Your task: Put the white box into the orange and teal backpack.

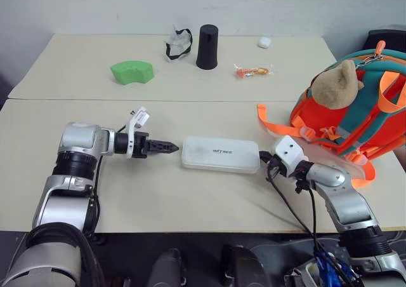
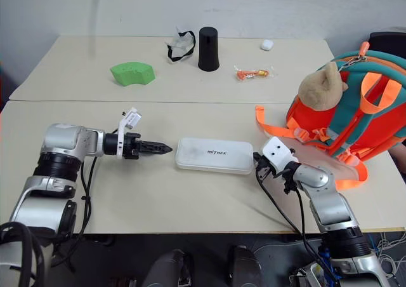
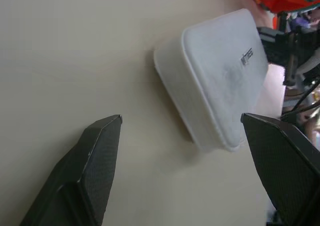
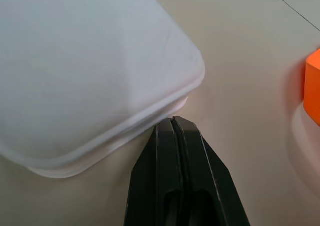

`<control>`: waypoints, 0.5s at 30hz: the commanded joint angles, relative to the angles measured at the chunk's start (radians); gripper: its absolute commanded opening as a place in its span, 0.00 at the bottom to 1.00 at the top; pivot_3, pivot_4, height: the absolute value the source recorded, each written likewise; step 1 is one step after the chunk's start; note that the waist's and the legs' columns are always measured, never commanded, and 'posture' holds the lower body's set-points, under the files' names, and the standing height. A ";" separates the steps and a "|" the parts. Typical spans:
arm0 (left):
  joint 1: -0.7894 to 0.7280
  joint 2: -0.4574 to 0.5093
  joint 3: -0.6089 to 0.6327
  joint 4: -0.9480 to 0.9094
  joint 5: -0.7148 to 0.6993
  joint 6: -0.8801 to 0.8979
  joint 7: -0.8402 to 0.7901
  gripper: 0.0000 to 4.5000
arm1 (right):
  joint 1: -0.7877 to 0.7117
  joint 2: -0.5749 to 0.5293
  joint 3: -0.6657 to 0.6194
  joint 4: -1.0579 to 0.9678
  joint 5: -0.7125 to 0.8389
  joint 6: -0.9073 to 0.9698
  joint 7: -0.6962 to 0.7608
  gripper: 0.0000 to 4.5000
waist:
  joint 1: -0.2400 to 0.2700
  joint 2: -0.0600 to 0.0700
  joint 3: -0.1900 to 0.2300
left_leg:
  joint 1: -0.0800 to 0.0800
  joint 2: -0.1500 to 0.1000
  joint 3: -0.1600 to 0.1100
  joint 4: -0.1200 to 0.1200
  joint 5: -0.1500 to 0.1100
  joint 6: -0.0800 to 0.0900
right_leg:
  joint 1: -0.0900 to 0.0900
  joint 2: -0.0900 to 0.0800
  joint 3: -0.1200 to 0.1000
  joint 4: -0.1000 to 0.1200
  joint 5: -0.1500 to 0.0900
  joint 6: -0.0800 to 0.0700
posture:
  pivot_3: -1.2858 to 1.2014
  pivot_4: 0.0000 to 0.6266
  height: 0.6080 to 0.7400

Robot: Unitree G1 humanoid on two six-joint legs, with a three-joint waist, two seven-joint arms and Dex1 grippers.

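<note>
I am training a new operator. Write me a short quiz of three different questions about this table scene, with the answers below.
1. True or false: the white box already lies inside the orange and teal backpack.
2. Which gripper has its fingers spread apart: (a) the left gripper, (b) the right gripper?
3. Fill in: at the far side of the table, the black cup stands between the crumpled mask and the ____ wrapped sweet.

Key: 1 false, it lies flat on the table between the two grippers. 2 (a); the right one is shut, its tips at the box's corner. 3 orange.
</note>
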 commanded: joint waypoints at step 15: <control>-0.197 -0.201 -0.024 0.246 -0.038 -0.014 0.016 0.89 | 0.011 0.001 0.024 -0.033 -0.044 -0.043 0.014 0.00 | 0.001 0.000 0.000 | 0.000 0.000 0.000 0.000 0.000 0.000 | 0.000 0.000 0.000 0.000 0.000 0.000 | 0.52 0.24 1.00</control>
